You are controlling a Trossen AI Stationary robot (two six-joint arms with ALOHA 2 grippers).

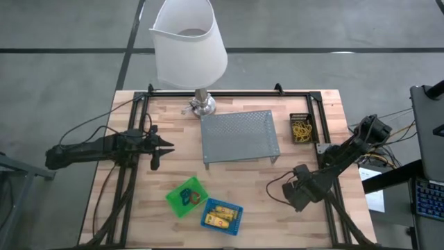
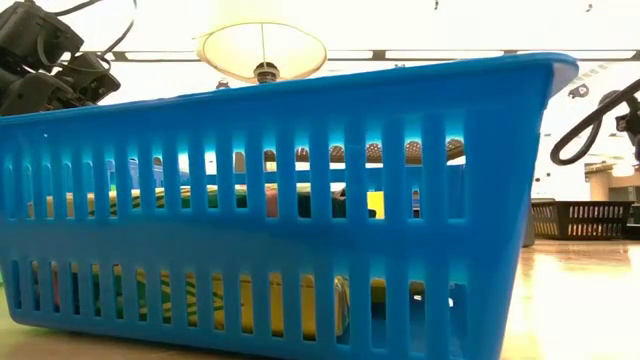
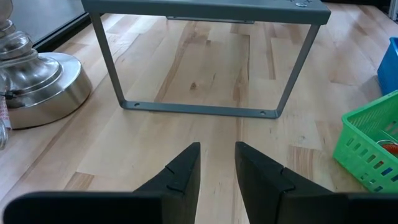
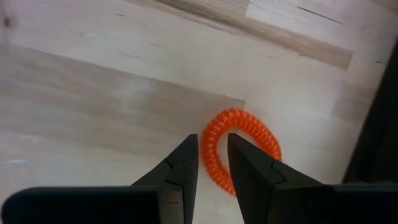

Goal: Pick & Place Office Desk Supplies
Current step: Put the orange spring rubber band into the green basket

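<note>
Two dark arms work over the pale wooden table [image 1: 139,201]; the right gripper [image 4: 212,155] points down at the table's right front, fingers narrowly parted and straddling one side of an orange coiled plastic loop [image 4: 249,134] lying flat on the wood, not yet clamped; the left gripper [image 3: 217,163] hovers at the left, slightly parted and grasping nothing, facing the large grey mesh tray [image 1: 239,135]; a small green slotted bin [image 1: 186,196] and a small blue slotted bin [image 1: 222,215] sit side by side at the front; a small black bin [image 1: 301,129] of yellow rubber bands stands just right of the tray.
</note>
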